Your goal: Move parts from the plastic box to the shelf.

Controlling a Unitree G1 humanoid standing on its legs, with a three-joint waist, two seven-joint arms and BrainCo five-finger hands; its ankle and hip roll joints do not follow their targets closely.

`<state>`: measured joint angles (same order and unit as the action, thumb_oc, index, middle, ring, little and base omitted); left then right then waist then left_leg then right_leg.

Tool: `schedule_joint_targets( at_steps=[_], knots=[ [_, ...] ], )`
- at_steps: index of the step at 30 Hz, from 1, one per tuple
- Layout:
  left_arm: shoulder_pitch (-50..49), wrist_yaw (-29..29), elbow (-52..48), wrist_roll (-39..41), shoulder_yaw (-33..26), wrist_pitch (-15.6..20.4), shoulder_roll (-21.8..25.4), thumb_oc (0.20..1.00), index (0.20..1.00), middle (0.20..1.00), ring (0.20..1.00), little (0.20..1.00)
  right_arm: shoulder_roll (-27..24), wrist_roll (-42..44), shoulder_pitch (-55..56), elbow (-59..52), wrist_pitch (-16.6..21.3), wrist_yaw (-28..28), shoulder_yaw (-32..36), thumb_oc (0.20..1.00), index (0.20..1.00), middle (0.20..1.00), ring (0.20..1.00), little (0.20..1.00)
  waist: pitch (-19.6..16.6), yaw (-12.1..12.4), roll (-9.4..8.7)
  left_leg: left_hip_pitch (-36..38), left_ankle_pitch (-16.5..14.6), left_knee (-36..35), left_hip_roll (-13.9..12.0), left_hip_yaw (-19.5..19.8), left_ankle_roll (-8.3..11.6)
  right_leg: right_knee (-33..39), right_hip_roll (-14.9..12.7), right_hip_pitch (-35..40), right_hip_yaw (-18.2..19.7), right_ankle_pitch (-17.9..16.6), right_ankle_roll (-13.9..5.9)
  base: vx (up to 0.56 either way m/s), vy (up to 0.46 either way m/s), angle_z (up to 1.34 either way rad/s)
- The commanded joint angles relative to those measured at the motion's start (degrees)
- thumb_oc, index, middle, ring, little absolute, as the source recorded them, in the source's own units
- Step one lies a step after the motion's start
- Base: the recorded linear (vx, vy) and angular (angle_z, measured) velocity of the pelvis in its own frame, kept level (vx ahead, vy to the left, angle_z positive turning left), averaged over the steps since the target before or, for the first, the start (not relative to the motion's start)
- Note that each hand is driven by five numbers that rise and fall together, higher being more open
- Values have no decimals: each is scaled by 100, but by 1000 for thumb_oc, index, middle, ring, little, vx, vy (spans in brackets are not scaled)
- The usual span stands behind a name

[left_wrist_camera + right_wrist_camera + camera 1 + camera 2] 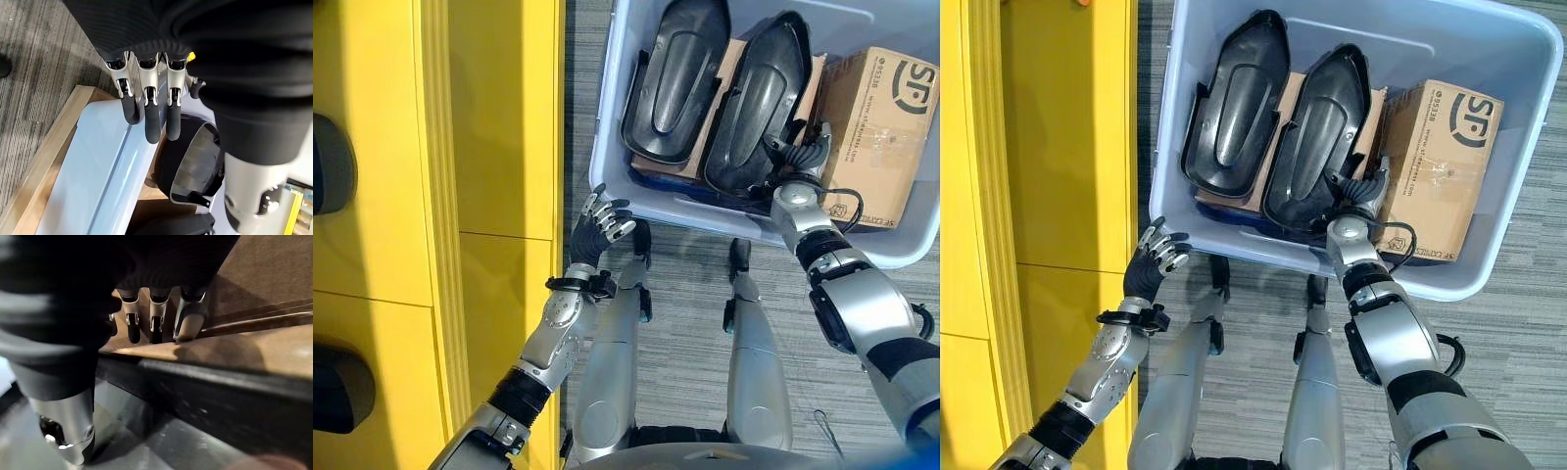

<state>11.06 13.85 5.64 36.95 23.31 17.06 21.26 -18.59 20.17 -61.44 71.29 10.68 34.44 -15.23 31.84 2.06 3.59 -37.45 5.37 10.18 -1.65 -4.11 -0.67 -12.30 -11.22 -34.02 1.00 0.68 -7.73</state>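
Note:
A pale blue plastic box (607,127) stands on the floor in front of me. In it two black moulded parts lie side by side, one on the left (675,78) and one on the right (759,98). My right hand (800,162) reaches into the box at the near end of the right part, between it and a cardboard carton (876,127). In the right wrist view its straight fingers (154,318) touch brown cardboard (274,274) above the part's black edge (210,382), open. My left hand (602,220) hovers open and empty outside the box's near left corner.
The yellow shelf (499,117) runs along the left, with dark rounded things (331,162) at its far left edge. Flat cardboard (729,64) lies under the black parts. In the left wrist view the box (98,161) sits on a wooden board (44,161). Grey carpet surrounds the box.

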Motion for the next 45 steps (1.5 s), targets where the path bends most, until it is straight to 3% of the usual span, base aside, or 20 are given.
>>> schedule_joint_targets(
  at_steps=[1,7,8,9,19,31,35,45],
  knots=[
    [77,-43,-455,23,91,166,1,1000,1000,1000,1000,1000,79,-26,275,44,-241,-334,-275,1000,1000,1000,1000,1000,-204,102,302,-288,-534,742,-376,200,359,-280,-282,-297,117,-431,-5,0,0,0],
    [105,2,-449,-16,53,173,-44,1000,1000,1000,1000,1000,329,-414,371,-202,-267,-368,-547,1000,1000,1000,1000,1000,-204,55,231,-245,-538,711,-384,181,363,-286,-256,-288,131,-427,6,0,0,0],
    [108,-7,-449,-3,57,170,-41,1000,1000,1000,1000,1000,351,-570,352,-114,-351,-398,-645,526,526,526,526,526,-204,53,223,-241,-533,708,-381,186,363,-290,-257,-281,125,-430,6,0,0,0],
    [107,-7,-449,-3,56,170,-42,1000,1000,1000,1000,1000,351,-571,351,-113,-351,-399,-646,200,200,200,200,200,-204,51,223,-242,-533,707,-380,187,363,-289,-257,-281,124,-429,6,0,0,0],
    [83,-14,-382,-3,-10,179,-78,1000,1000,1000,1000,1000,153,-903,661,-513,-381,-323,-631,200,200,200,200,200,-204,-3,104,17,-505,637,-411,198,368,-272,-250,-32,87,-426,5,0,0,0],
    [-111,-163,-91,-55,-323,161,-101,1000,1000,1000,1000,1000,-339,-1526,1941,-3749,-185,-58,-17,200,200,200,200,200,-223,-218,-191,1243,-410,254,-615,212,491,80,-199,1158,31,-438,-25,4,-20,-2],
    [-317,-310,-67,-89,-448,78,-75,1000,1000,1000,1000,1000,-435,-1867,2340,-4928,-109,-119,250,200,200,200,200,200,-544,-247,-254,1716,-319,-16,-740,210,559,234,-162,1508,2,-424,-41,58,-65,0],
    [-773,-550,40,-134,-724,-36,-111,1000,1000,1000,1000,1000,-212,-1775,3101,-6264,256,-590,363,200,200,200,200,200,-1006,-274,-339,2299,-213,-300,-925,116,633,336,-70,1902,-11,-380,-55,34,-28,-3]
  ],
)
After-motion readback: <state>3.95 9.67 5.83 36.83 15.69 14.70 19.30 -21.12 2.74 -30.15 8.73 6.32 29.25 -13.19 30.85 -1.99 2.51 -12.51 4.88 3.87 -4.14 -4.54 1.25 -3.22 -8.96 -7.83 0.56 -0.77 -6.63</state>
